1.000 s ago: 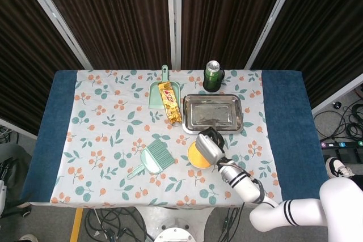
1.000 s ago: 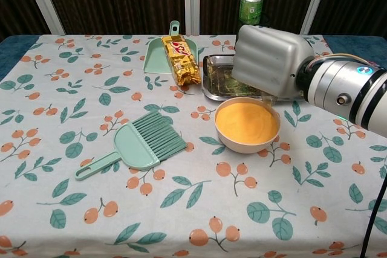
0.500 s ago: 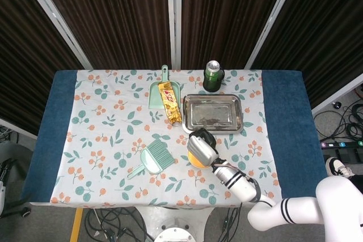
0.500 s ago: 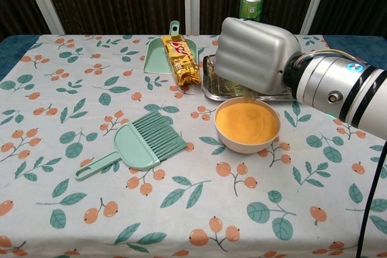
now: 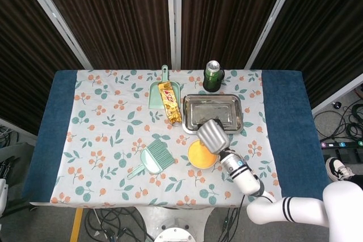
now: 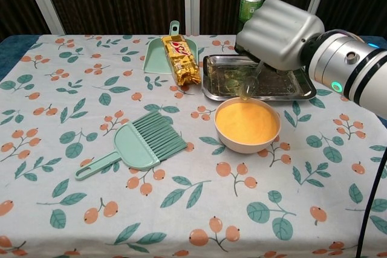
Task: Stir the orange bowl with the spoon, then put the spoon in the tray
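One clear spoon (image 6: pixel 248 86), apparently clamped in right hand (image 6: pixel 279 31) fingers, bowl-end above orange bowl (image 6: pixel 247 125)

A mint-green dustpan (image 6: pixel 164 51) lies at the far side of the desk (image 6: pixel 54 167) with a golden snack packet (image 6: pixel 181 59) resting on it. A green drink can (image 6: pixel 250 5) stands upright further back, and a mint-green brush (image 6: pixel 136 145) lies nearer the front on the floral cloth (image 6: pixel 72 101).

Bright, even overhead light, soft shadows, sharp focus, glare on the tray (image 6: pixel 290 86).
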Tool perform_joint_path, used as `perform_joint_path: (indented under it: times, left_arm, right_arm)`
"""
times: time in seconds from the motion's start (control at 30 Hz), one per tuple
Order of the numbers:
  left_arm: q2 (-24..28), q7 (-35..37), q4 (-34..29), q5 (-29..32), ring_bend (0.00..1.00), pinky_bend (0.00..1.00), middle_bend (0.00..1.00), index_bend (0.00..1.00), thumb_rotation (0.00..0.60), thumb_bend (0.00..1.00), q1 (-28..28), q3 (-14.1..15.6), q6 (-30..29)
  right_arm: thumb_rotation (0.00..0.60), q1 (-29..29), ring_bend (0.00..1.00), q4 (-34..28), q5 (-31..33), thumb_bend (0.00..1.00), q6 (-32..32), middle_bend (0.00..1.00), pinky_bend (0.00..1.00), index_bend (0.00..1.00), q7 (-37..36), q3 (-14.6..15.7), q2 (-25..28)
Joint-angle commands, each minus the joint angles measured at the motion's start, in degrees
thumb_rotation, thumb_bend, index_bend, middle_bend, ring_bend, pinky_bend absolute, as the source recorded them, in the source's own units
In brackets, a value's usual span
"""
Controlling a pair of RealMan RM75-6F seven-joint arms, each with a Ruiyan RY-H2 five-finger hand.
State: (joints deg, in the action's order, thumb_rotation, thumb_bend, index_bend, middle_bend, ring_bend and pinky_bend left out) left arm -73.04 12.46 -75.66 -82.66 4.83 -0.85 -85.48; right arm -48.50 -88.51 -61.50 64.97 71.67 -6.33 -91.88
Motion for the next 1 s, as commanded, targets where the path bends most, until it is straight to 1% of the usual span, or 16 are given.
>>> perform_joint_path:
  times: [0.03,0.13,0.23,0.33,0.4,0.53,0.57,0.67,0.73,0.83,0.9,1.0]
  left_arm:
    - [0.4,-0.7,-0.7,0.0,0.12,0.14,0.18,0.18,0.6,0.1,-0.3,-0.1,0.1]
    - [0.8,-1.6,-1.7,-0.1,0.12,0.14,0.18,0.18,0.6,0.1,-0.5,-0.2,0.2]
    - [1.0,-2.4,-2.6,0.1,0.12,0.14,0.18,0.18,0.6,0.1,-0.7,-0.2,0.4]
    - [1.3,-3.1,-3.3,0.3,0.12,0.14,0.18,0.18,0.6,0.1,-0.8,-0.2,0.6]
    - [1.5,-3.4,-3.6,0.4,0.12,0.14,0.18,0.18,0.6,0.1,-0.8,-0.2,0.5]
    - [1.9,-3.7,-4.0,0.8,0.12,0.14,0.18,0.18,0.6,0.1,-0.7,-0.2,0.7]
    - [1.9,-3.9,-4.2,0.8,0.12,0.14,0.18,0.18,0.6,0.1,-0.8,-0.2,0.8]
    - [2.0,-4.1,-4.4,0.9,0.12,0.14,0.18,0.18,0.6,0.1,-0.8,-0.1,1.0]
    - [2.1,-4.2,-4.6,1.0,0.12,0.14,0.18,0.18,0.6,0.1,-0.8,-0.1,1.0]
    - [2.1,-4.2,-4.6,1.1,0.12,0.14,0.18,0.18,0.6,0.1,-0.7,-0.1,0.9]
    - [2.2,-4.2,-4.5,1.1,0.12,0.14,0.18,0.18,0.6,0.1,-0.7,0.0,0.9]
    - [2.2,-4.0,-4.4,0.9,0.12,0.14,0.18,0.18,0.6,0.1,-0.7,0.0,0.7]
  right_arm:
    - [0.6,1.1,1.0,0.8,6.7,0.42,-1.5,1.0,1.0,1.0,-6.1,-4.7,0.9]
    - [0.6,0.7,1.0,2.5,11.3,0.42,-2.8,1.0,1.0,0.99,-8.6,-7.0,0.5]
    - [0.6,-0.3,1.0,6.3,16.1,0.41,-4.2,1.0,1.0,0.97,-10.9,-9.1,-1.3]
    - [0.6,-1.5,1.0,11.3,21.2,0.41,-6.3,1.0,1.0,0.94,-13.3,-10.9,-4.1]
    - [0.6,-2.3,1.0,13.9,23.5,0.4,-7.4,1.0,1.0,0.91,-14.2,-11.7,-5.6]
    - [0.6,-4.1,1.0,20.3,26.1,0.4,-8.7,1.0,1.0,0.86,-15.6,-12.4,-8.8]
    - [0.6,-4.6,1.0,22.2,27.4,0.38,-9.2,1.0,1.0,0.84,-15.6,-12.6,-9.8]
    - [0.6,-5.9,1.0,25.5,31.2,0.32,-10.5,1.0,1.0,0.72,-15.1,-13.6,-11.8]
    - [0.6,-6.7,1.0,26.6,33.0,0.23,-11.0,1.0,1.0,0.64,-14.7,-13.9,-12.5]
    - [0.6,-7.0,1.0,27.3,33.3,0.12,-10.9,1.0,1.0,0.54,-14.6,-13.6,-12.6]
    - [0.6,-6.8,1.0,27.1,32.8,0.09,-10.4,1.0,1.0,0.49,-15.4,-13.4,-12.2]
    - [0.6,-5.8,1.0,24.4,31.4,0.08,-9.5,1.0,1.0,0.48,-17.9,-13.6,-10.1]
